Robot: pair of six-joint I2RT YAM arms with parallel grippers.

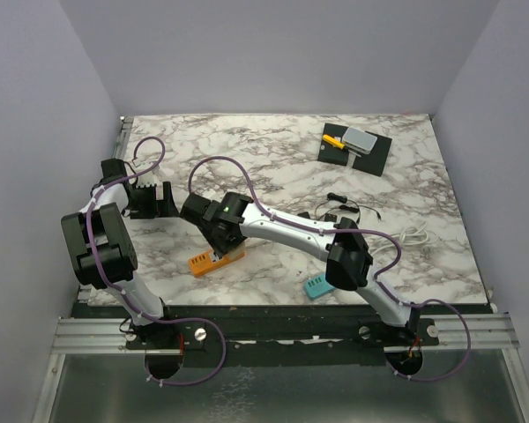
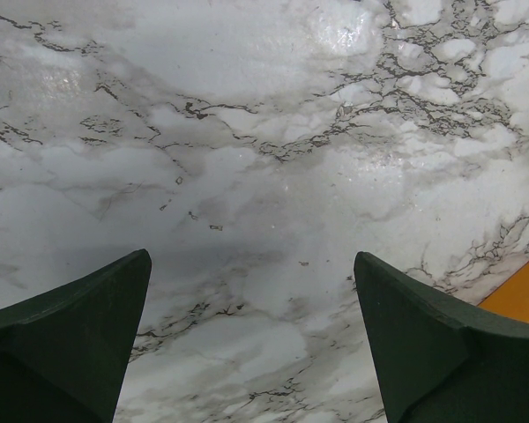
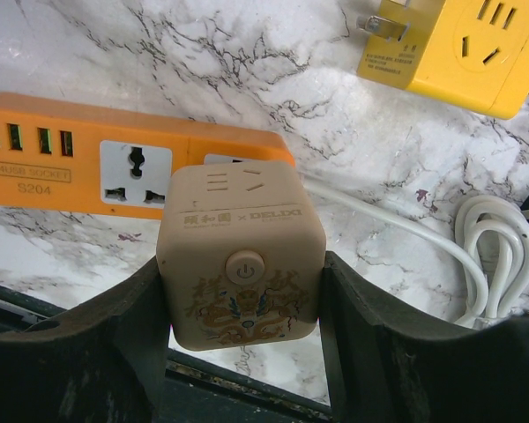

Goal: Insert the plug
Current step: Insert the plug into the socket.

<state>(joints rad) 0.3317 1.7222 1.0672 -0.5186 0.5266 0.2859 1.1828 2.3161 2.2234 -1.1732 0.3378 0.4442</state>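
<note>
My right gripper (image 3: 243, 300) is shut on a beige cube plug adapter (image 3: 240, 251) with a power button and a dragon print. The cube sits against the right end of the orange power strip (image 3: 79, 154), over one of its sockets. In the top view the strip (image 1: 216, 259) lies near the table's front edge under the right gripper (image 1: 222, 231). My left gripper (image 2: 251, 330) is open and empty over bare marble, at the left of the table (image 1: 150, 198). The strip's orange corner (image 2: 520, 291) shows at the right of the left wrist view.
A yellow cube adapter (image 3: 445, 48) lies beyond the strip. A coiled white cable (image 3: 489, 242) lies to the right. A teal block (image 1: 317, 286) sits near the front edge. A black mat (image 1: 357, 150) with a grey box and a yellow part is at the back right.
</note>
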